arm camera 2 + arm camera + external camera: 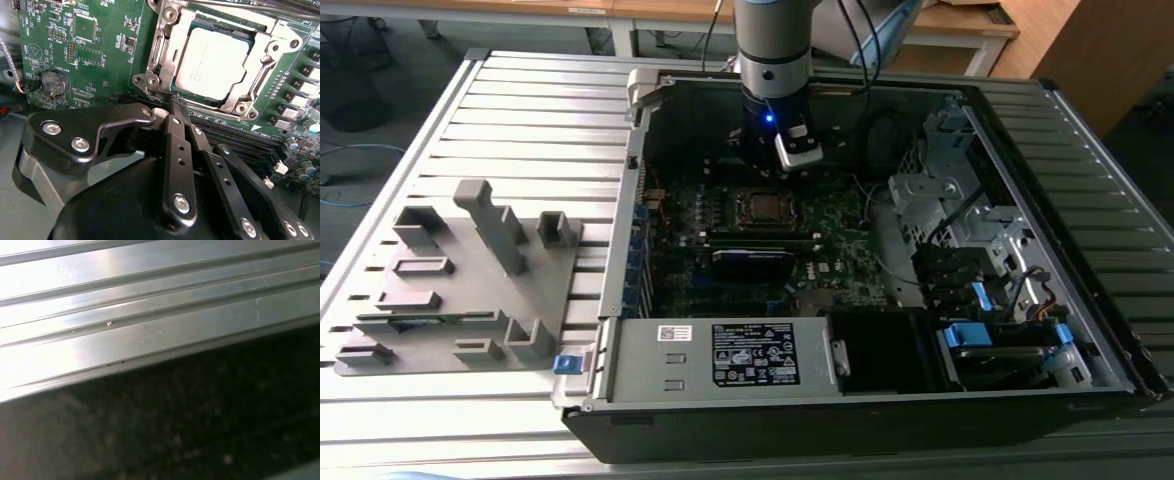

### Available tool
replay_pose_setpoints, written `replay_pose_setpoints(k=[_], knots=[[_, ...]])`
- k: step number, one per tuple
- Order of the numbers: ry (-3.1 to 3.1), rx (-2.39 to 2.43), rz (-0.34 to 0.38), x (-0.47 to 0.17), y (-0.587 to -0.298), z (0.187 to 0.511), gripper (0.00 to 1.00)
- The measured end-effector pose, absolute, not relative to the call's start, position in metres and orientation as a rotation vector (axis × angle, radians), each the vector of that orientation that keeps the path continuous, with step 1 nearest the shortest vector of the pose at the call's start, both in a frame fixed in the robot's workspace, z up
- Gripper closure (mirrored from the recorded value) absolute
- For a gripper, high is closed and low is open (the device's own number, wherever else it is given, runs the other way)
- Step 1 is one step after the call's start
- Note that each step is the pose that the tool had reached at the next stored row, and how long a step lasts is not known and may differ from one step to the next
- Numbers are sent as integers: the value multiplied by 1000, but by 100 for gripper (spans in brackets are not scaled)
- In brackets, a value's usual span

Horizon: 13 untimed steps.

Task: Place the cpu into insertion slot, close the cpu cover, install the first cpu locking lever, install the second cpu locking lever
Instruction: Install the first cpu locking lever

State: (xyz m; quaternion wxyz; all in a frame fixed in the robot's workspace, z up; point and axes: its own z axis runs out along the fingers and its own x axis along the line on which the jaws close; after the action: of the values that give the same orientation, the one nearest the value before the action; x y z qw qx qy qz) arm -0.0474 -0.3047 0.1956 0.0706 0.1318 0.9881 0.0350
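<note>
My gripper (177,106) has its two black fingers (175,150) pressed together, and I can make out nothing clamped between them. In the second wrist view the tip sits just beside one corner of the socket hardware, close over the motherboard (100,65). In the exterior view it hangs inside the open computer case (1067,140), with the insertion slot (761,206) at about six o'clock from it and the grey fixture (467,270) well apart at about eight o'clock on the ribbed table (520,110). The cpu (215,62) lies flat in the slot, and the cpu cover (277,37) lies down over its edges, the dull silver top showing through the cut-out. I cannot tell whether the thin locking lever (156,50) along the frame's side is hooked. My worry is how little room I have here. If my tip meets the lever off-centre, I judge it could skid off the smooth metal and scrape the board or knock the memory slots (240,135) right beside the socket. A sprung lever that slips free could snap back and lift the cover. Pressing at a slant could bend the thin frame or load the chip unevenly onto the contacts beneath, and I would see none of that with the cover lying over them
</note>
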Motion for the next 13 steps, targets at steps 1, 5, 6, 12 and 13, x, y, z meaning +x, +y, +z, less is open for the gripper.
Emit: replay_pose_setpoints(k=[1,5,6,12,13], knots=[[2972,397,106,-47,-305,196,89],[2972,397,107,-47,-305,195,89],[2971,397,108,-47,-304,195,89],[2972,397,110,-46,-305,196,89],[2972,397,111,-46,-305,196,89]])
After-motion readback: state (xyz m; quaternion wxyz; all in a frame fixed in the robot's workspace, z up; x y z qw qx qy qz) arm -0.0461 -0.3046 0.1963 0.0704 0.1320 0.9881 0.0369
